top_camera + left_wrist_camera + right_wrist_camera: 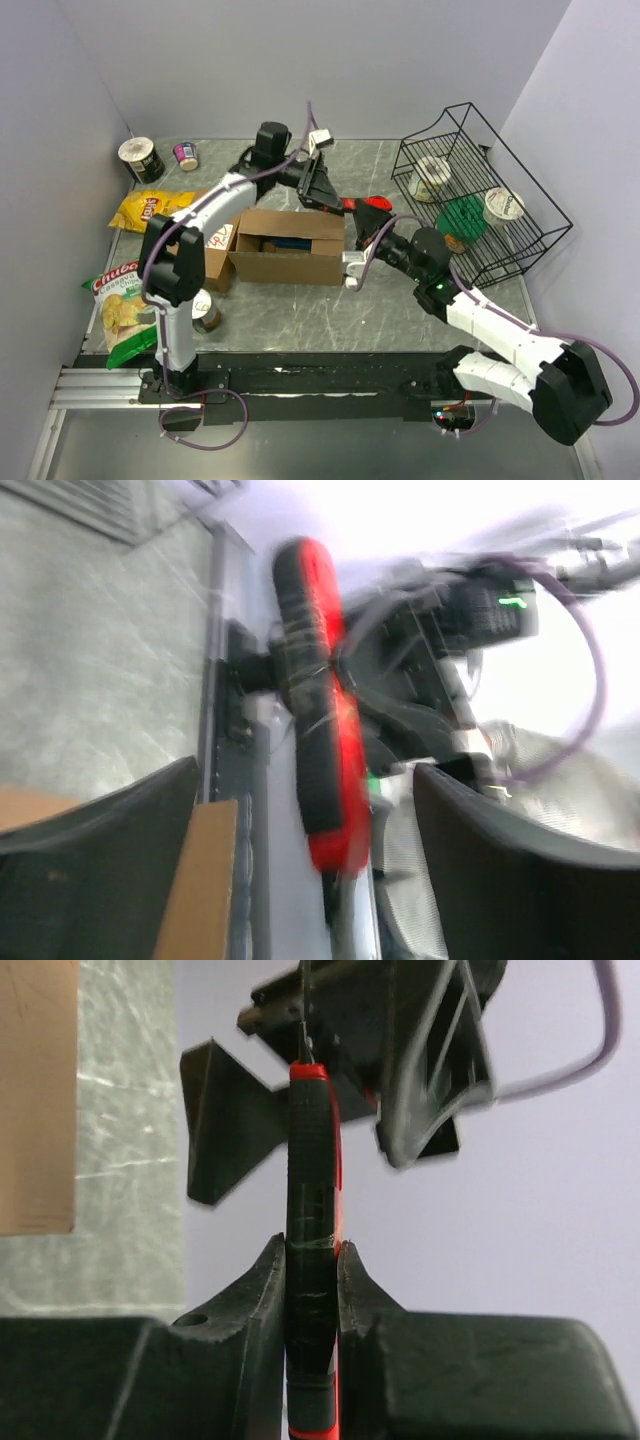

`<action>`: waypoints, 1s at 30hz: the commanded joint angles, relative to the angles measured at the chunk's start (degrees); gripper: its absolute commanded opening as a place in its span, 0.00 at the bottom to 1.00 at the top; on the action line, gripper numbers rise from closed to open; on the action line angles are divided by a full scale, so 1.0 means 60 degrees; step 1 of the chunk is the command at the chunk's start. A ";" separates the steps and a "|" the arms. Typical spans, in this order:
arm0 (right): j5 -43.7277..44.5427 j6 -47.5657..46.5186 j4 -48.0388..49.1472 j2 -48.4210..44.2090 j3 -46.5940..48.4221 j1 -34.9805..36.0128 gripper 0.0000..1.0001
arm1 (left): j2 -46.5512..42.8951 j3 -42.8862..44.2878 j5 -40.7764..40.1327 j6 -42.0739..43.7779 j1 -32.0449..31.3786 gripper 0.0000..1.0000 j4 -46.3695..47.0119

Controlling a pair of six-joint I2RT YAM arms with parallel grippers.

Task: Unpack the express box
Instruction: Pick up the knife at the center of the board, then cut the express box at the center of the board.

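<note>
Dead centre of the top view sits the express box [287, 258], flaps open, resting flat on the grey table [400, 300], with something dark blue down inside it. Just off the box's upper right corner, two grippers meet around one slim red-and-black item [376, 205]. The right gripper [368, 232] comes up from the lower right. Its own camera is clear on this: both fingers [262, 1290] are pressed flat against the item [312, 1180], pinching it upright low on its body. The left gripper [342, 203] reaches in from the upper left over the box's back edge. Its wrist view is blurred, but the jaws are plainly spread wide, dark fingers [100, 830] standing well out to either side of the red item [320, 730] without touching it. A strip of box cardboard [195, 880] shows at the lower left of that frame. Off to the right, a black wire basket [530, 240] holds cups and a green-lidded tub. Along the left edge lie a yellow chip bag [150, 208] and a cassava chip bag [122, 300], with a noodle cup [142, 158] in the upper left corner.
</note>
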 commanded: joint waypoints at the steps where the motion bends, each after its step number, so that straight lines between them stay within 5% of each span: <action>1: -0.0468 0.2060 -0.4290 -0.0843 0.1999 -0.0414 0.00 | -0.0850 0.2582 -0.2702 0.8173 0.0385 0.96 -0.7678; 3: -0.1796 0.3595 -0.6123 -0.0800 0.3391 -0.0605 0.00 | -0.1433 0.2764 -0.5355 0.9561 0.0356 0.97 -0.7833; 6: -0.3190 0.5122 -0.9070 -0.0143 0.5077 -0.0825 0.00 | -0.3540 0.0295 -0.7261 0.9928 0.0575 0.97 -0.4779; 9: -0.3927 0.5870 -1.1182 0.0838 0.6323 -0.0869 0.00 | -0.5096 -0.1425 -0.7153 1.1215 0.0517 0.96 -0.3101; 21: -0.4411 0.7585 -1.2167 0.2714 0.8272 -0.1132 0.00 | -0.5129 -0.1120 -0.6521 1.4395 -0.1093 0.98 -0.6156; 30: -0.4676 0.8011 -1.1933 0.2964 0.8771 -0.1162 0.00 | -0.4294 -0.0637 -0.6682 1.4661 -0.1358 0.86 -0.6630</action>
